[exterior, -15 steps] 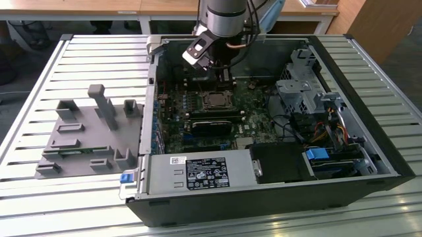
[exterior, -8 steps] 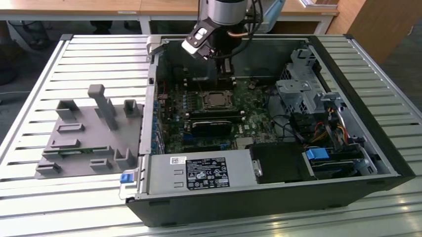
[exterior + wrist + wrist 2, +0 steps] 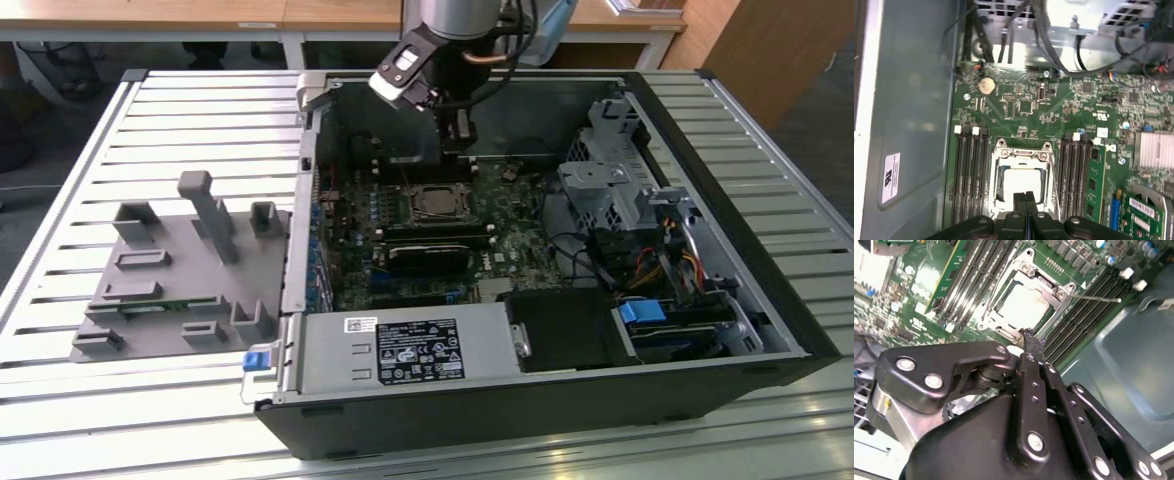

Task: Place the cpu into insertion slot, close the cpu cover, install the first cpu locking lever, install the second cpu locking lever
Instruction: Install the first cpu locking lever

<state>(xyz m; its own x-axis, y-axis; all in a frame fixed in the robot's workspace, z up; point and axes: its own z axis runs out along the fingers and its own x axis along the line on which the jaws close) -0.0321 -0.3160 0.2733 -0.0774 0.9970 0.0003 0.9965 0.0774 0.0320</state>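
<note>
The cpu (image 3: 1023,306) (image 3: 1021,184) lies in the insertion slot (image 3: 434,203) on the green board, its pale metal top showing. The silver cpu cover (image 3: 1048,286) (image 3: 1021,154) lies flat over it, framing the chip. One thin locking lever (image 3: 1099,298) sticks out from the socket's corner over the memory slots. Another lever (image 3: 990,296) runs along the opposite side of the socket. My gripper (image 3: 461,148) (image 3: 1030,339) (image 3: 1026,198) hangs just above the socket's edge, toward the back wall of the case. Its black fingers are shut together with nothing between them.
The open computer case (image 3: 747,330) lies on a slatted metal table. Memory slots (image 3: 970,175) flank the socket on both sides. A drive cage (image 3: 614,185) with cables stands at the exterior view's right, a power supply (image 3: 400,350) in front. A grey fixture (image 3: 174,275) sits at the exterior view's left.
</note>
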